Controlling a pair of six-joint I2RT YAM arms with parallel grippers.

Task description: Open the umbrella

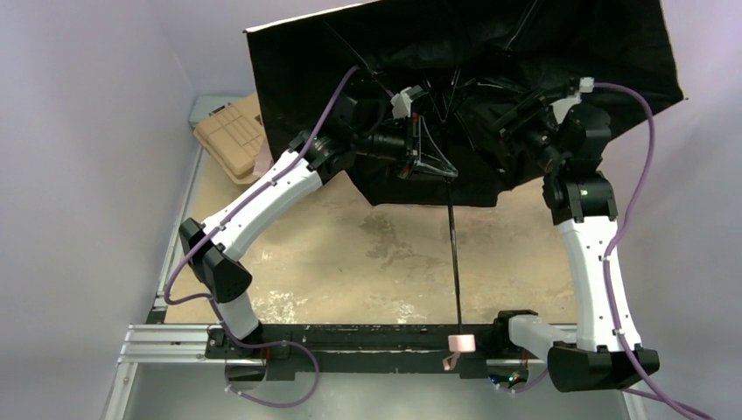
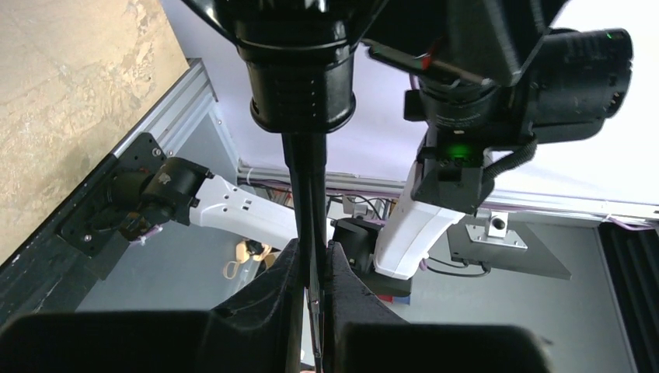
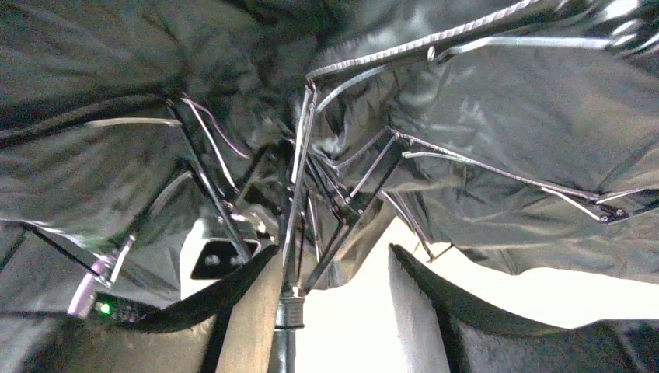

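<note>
Currently: umbrella point(image 1: 455, 96) spread over the far worktop point(image 1: 350, 254). Left tool point(image 2: 313, 268) clamps the shaft point(image 2: 305, 186); right tool point(image 3: 330, 272) stands apart beneath the ribs point(image 3: 466, 167). Recommended: verify the latch before letting go.

You have pale lavender-white walls point(image 1: 79, 131) closing you in on the left and right, under soft, even light. The table point(image 1: 350, 254) in front of you has a worn, mottled tan top. An aluminium rail frame point(image 1: 162, 337) edges its left and near sides, and a tan toolbox point(image 1: 229, 136) sits at its far left corner.
</note>
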